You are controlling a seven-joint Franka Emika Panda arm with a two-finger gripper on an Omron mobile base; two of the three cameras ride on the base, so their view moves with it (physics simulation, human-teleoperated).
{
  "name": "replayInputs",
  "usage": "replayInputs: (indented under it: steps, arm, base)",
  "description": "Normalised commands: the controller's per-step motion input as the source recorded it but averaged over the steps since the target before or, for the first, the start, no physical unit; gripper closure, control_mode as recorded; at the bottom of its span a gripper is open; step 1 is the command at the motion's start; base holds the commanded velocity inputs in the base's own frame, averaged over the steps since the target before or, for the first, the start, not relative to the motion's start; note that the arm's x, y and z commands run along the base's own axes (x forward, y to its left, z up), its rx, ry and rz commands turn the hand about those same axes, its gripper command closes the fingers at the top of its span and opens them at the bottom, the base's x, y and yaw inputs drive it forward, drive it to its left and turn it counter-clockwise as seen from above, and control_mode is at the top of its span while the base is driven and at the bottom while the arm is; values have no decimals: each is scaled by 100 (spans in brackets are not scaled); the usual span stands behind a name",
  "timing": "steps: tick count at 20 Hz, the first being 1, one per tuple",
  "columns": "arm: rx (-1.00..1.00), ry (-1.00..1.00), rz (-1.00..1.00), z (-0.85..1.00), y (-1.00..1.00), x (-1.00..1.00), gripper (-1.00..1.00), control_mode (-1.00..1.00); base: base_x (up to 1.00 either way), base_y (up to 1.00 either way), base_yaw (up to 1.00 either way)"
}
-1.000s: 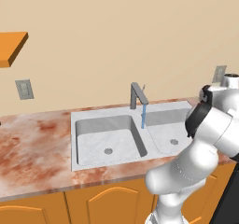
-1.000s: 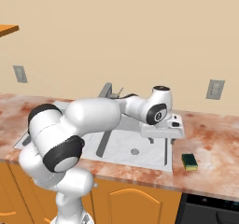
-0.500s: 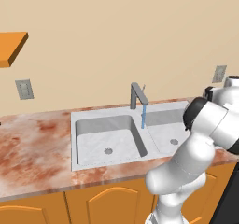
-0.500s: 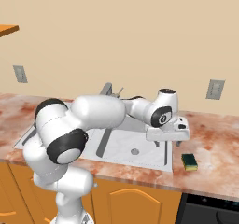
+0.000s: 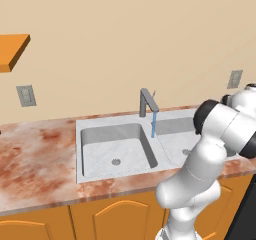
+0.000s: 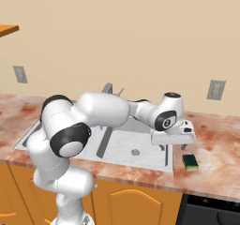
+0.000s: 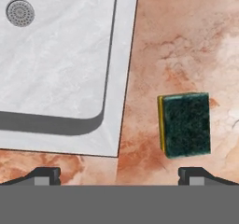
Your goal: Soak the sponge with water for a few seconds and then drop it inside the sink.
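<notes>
Water (image 5: 154, 124) runs in a thin blue stream from the faucet (image 5: 147, 102) into the sink (image 5: 112, 146). The sponge (image 6: 190, 161) lies green side up on the counter (image 6: 213, 168), just beside the sink's right rim, outside the basin. The gripper (image 6: 174, 146) hovers above the counter next to the sink, near the sponge, jaws spread wide with nothing between them
</notes>
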Motion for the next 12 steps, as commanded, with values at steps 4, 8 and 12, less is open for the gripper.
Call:
replayInputs:
  steps: [4, 8, 12]
  arm:
    - [0, 0, 0, -9, -31, 0, -100, -100]
    - [0, -1, 0, -4, -32, 0, -100, -100]
    - [0, -3, 0, -1, -29, 0, -100, -100]
  base:
    - [0, 0, 0]
    - [0, 0, 0]
    - [0, 0, 0]
